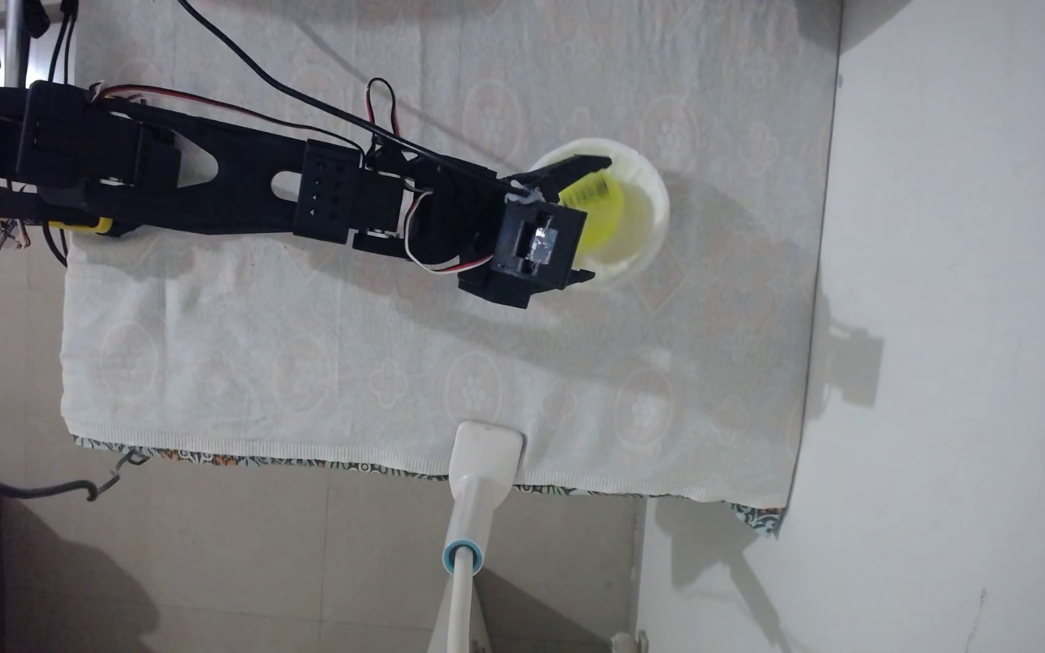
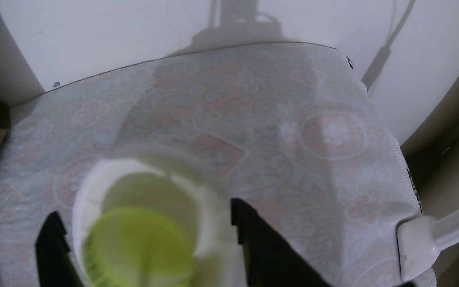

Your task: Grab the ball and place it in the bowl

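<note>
We see the cloth point(image 1: 331, 351) spread wide, with the bowl point(image 1: 649, 182) standing on it as our landmark. The arm point(image 1: 243, 176) reaches to the bowl from the fixed view's left. The handle point(image 1: 482, 464) lies at the cloth's edge, well apart from the bowl. Over the bowl the gripper point(image 2: 145, 220) stands spread, jaws clear of the ball point(image 2: 137, 245), which sits blurred within the bowl's rim.

Fixed view: gripper point(image 1: 589, 216) body hides the left part of the ball point(image 1: 595, 198) and bowl point(image 1: 649, 201). Wrist view: ball point(image 2: 137, 242) blurred, cut by bottom edge; contact with either finger indeterminable.
</note>
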